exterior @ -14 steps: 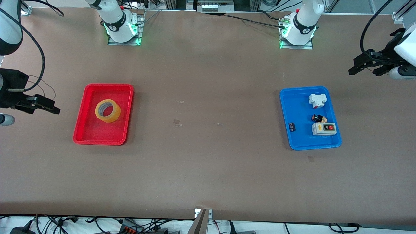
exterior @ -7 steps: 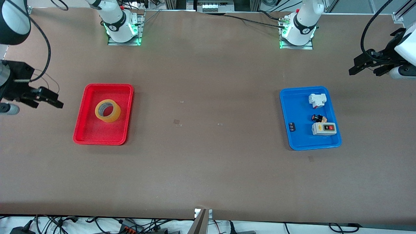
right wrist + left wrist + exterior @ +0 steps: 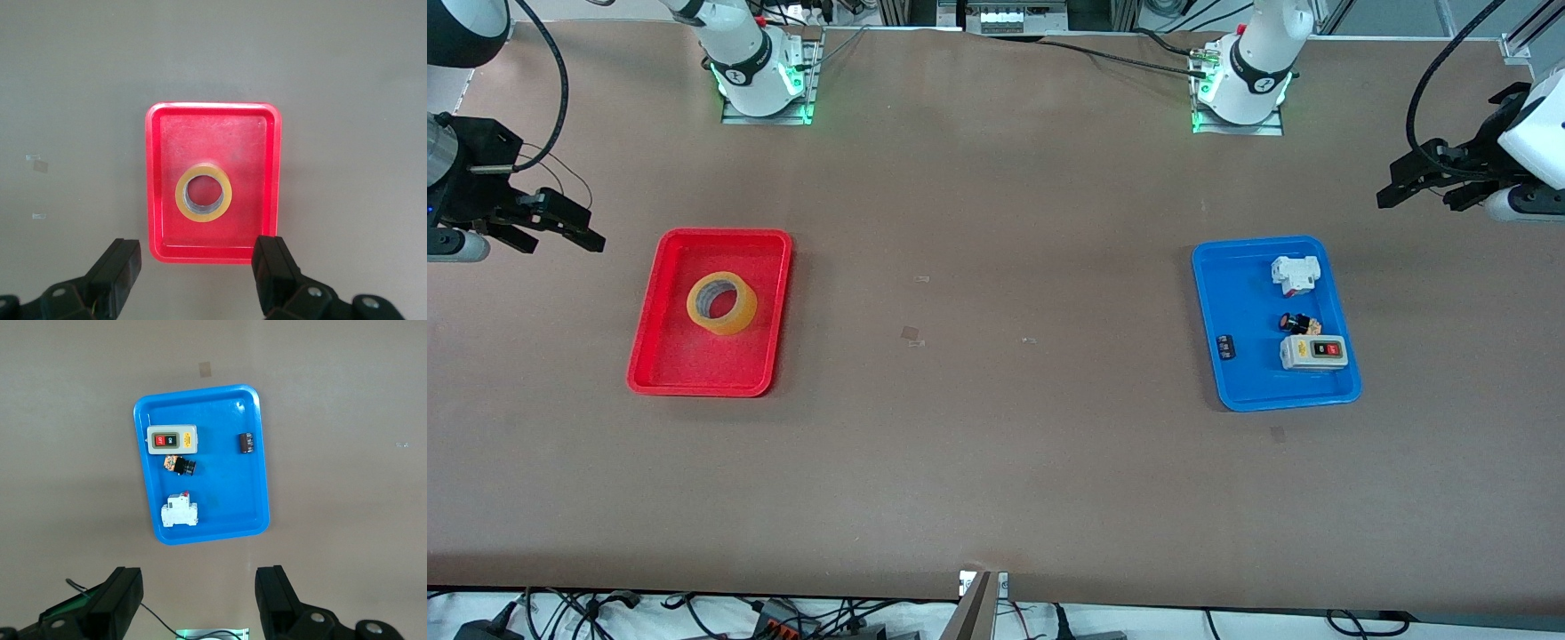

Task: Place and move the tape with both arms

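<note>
front view, right end effector (image 3: 560,227) partly cut off, tape (image 3: 721,303) unobstructed

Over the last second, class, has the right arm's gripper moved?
Yes. In the front view the right gripper, jaws open, has shifted toward the robots' bases: it was level with the red tray's middle and now sits past the tray's top edge.

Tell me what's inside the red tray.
Only the tape lies in the red tray, flat with its hole facing up. The tray floor directly under the roll is covered.
</note>
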`<action>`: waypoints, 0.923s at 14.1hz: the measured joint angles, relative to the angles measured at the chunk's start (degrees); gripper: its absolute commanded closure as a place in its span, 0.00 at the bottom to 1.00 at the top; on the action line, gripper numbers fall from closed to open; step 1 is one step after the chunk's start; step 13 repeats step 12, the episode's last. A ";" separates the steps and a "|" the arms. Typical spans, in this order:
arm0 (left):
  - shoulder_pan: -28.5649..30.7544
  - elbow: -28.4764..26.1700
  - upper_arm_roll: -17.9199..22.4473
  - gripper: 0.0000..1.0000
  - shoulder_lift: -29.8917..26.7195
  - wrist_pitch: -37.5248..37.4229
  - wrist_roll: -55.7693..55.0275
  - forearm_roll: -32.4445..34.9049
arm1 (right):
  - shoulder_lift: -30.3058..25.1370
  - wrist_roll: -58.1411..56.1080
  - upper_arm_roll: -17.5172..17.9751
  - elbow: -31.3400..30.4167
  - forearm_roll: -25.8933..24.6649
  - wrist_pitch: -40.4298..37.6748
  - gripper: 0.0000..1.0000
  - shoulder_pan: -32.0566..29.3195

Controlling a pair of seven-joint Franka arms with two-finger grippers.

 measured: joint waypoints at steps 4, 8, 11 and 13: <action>0.00 0.00 -0.07 0.00 0.01 -0.03 0.00 0.00 | -0.23 -0.19 0.00 0.00 0.00 -1.24 0.00 0.00; -0.09 0.00 -0.26 0.00 0.06 -0.08 0.00 0.00 | -1.17 -0.20 -0.07 0.00 0.00 -1.48 0.00 -0.03; -0.15 -0.03 -0.36 0.00 0.11 -0.12 0.00 0.00 | -1.42 -0.20 -0.07 0.00 0.00 -1.95 0.00 -0.03; -0.19 -0.04 -0.42 0.00 0.17 -0.14 0.00 0.00 | -1.41 -0.21 -0.07 0.00 0.00 -2.06 0.00 -0.03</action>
